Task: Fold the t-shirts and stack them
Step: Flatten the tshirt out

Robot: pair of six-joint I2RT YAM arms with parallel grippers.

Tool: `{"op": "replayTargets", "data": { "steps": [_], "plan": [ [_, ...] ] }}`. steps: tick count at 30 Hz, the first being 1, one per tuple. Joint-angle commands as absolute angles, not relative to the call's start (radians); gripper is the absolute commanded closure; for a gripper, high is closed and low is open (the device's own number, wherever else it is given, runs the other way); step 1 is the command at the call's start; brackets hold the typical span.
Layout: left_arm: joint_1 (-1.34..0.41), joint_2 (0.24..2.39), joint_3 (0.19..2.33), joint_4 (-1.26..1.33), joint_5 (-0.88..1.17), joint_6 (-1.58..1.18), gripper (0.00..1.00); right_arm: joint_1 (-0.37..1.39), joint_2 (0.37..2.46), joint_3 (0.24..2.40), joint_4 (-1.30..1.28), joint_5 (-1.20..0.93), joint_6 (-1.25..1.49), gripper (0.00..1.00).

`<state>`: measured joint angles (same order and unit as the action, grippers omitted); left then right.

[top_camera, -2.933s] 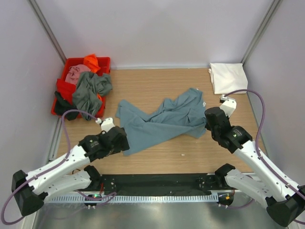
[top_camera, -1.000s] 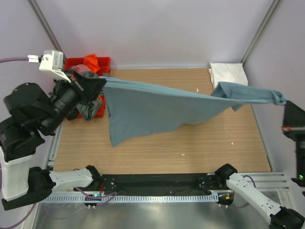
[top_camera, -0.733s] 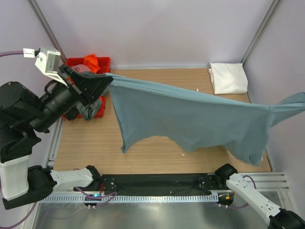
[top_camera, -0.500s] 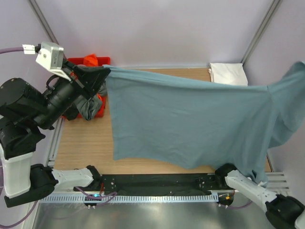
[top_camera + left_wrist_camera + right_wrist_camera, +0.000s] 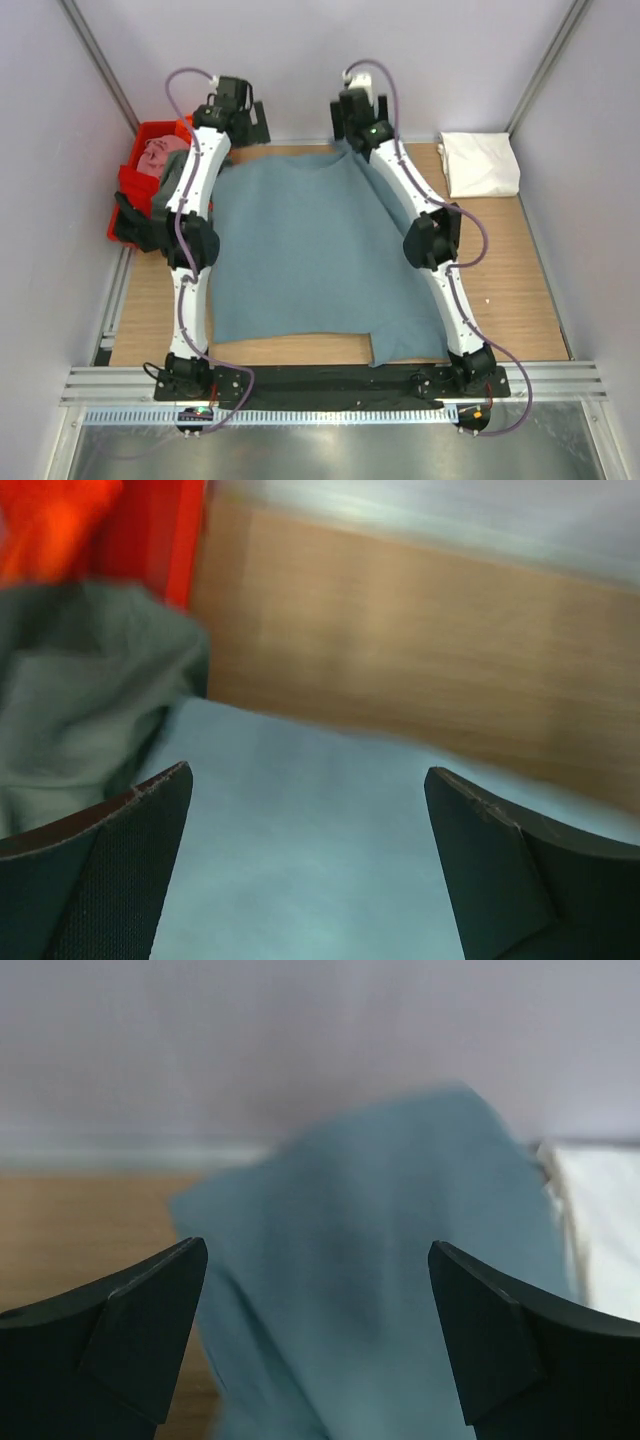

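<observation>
The teal-blue t-shirt (image 5: 300, 250) lies spread flat on the wooden table, its far edge by the back wall. My left gripper (image 5: 245, 128) hangs open over its far left corner, nothing between the fingers (image 5: 120, 860), with teal cloth (image 5: 320, 860) underneath. Open too, my right gripper (image 5: 350, 128) is above the far right corner, where a raised fold of the teal cloth (image 5: 380, 1290) shows between the jaws. A folded white t-shirt (image 5: 481, 164) lies at the back right. Grey-green (image 5: 172, 185) and pink (image 5: 158, 152) t-shirts sit in the red tub.
The red tub (image 5: 127, 183) stands at the back left, its wall (image 5: 178, 540) close to my left gripper, with the grey-green shirt (image 5: 70, 710) spilling over it. Both arms stretch across the table's sides to the back wall. Bare wood (image 5: 510, 280) shows right of the shirt.
The teal t-shirt, held stretched in the air between both grippers, now lies flat on the table. Both grippers have opened and let go, and both arms reach to the far edge.
</observation>
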<state>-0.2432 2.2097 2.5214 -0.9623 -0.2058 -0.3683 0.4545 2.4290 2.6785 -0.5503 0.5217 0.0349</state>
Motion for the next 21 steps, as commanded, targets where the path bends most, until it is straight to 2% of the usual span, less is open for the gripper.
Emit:
{"op": "replayTargets", "data": {
  "steps": [1,3,5,10,13,15,17,21],
  "plan": [
    [-0.233,2.189,2.619,-1.105,-0.124,-0.423,0.0,0.442,2.308,2.679,-0.597,0.572,0.041,0.0],
    [-0.238,2.091,2.448,-0.999,-0.12,-0.423,0.0,0.437,2.191,2.364,-0.423,0.569,0.057,0.0],
    [-0.244,1.998,2.317,-0.95,-0.112,-0.419,0.0,0.428,2.09,2.269,-0.391,0.587,0.093,0.0],
    [-0.299,1.878,2.209,-0.988,-0.121,-0.399,0.0,0.426,1.959,2.1,-0.468,0.58,0.173,0.0],
    [-0.35,1.74,1.987,-0.942,-0.179,-0.399,0.0,0.425,1.843,1.877,-0.382,0.49,0.219,0.01],
    [-0.383,1.656,1.762,-0.86,-0.189,-0.434,0.0,0.42,1.81,1.766,-0.312,0.416,0.242,0.0],
    [-0.394,1.551,1.564,-0.818,-0.176,-0.471,0.0,0.417,1.841,1.766,-0.314,0.289,0.247,0.0],
    [-0.41,1.434,1.317,-0.71,-0.166,-0.558,0.0,0.407,1.98,1.88,-0.363,0.128,0.267,0.01]
  ]
}}
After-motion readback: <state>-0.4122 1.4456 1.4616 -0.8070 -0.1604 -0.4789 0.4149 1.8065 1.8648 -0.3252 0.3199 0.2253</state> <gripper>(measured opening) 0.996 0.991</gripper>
